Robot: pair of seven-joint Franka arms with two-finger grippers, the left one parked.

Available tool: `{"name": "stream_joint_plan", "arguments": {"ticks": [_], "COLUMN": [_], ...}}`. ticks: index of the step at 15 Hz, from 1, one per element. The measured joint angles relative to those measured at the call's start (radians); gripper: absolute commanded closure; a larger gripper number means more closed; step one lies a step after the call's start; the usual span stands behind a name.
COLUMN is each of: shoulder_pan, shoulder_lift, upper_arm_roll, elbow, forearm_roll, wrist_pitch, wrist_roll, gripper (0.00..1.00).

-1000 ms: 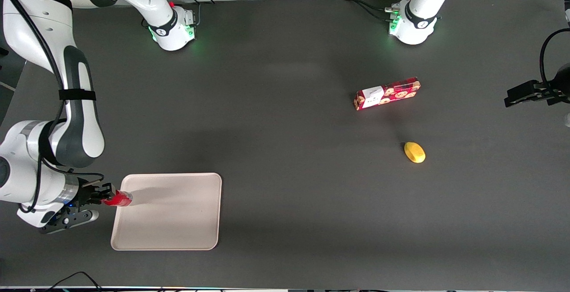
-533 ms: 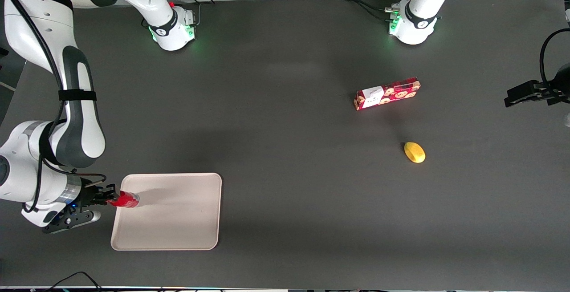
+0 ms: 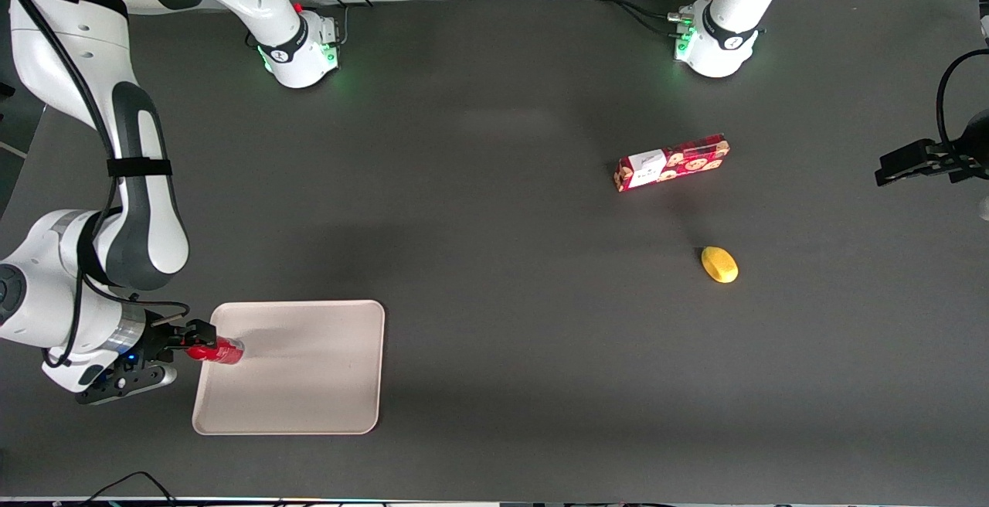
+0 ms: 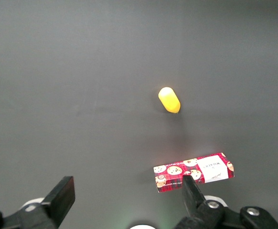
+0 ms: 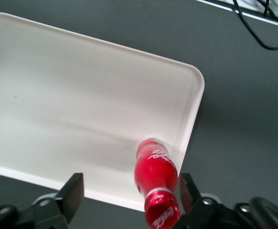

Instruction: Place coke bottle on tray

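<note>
Coke bottle [image 3: 221, 351] standing on tray [image 3: 309, 383]
Tool [image 3: 199, 342] released: its 2 fingers spread, one apart from the bottle, at the tray's edge.

White rounded arm [image 3: 131, 175], dark grey joints, black cable, black gripper [image 3: 185, 347], green-lit base [image 3: 297, 51].

We see the tray [image 3: 301, 383] lying flat on the dark bench [image 3: 494, 321], toward the working arm's end and near the front camera. Our hand [image 3: 202, 349] sits at the tray's edge, with the coke bottle [image 3: 220, 351] at its tip over the tray's rim. Toward the parked arm's end, well apart from the tray, lie a red cookie box [image 3: 671, 162] and, nearer the camera, a yellow oval lump [image 3: 719, 264].
</note>
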Motion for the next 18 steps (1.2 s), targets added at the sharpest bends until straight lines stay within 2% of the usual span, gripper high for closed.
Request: {"name": "stream_joint_plan", "arguments": {"ticks": [3,7,9,12,16,18], "shoulder_pan": [0.018,0.052,0.055,0.054,0.052,0.045], "shoulder_lift": [-0.075,-0.236,-0.315,-0.429,-0.579,-0.622], "upper_arm_roll": [0.000,0.023,0.052,0.103,0.117,0.112], "elbow": [0.004,0.007,-0.026,-0.181,-0.433,-0.467], "forearm_roll": [-0.003,-0.042,-0.078,-0.123,-0.130,-0.130], "wrist_pitch": [-0.112,-0.376,-0.455,-0.437,-0.294,-0.276], "wrist_roll": [0.043,0.220,0.291,0.388,0.412,0.426], "gripper": [0.00,0.00,0.00,0.00,0.00,0.00]}}
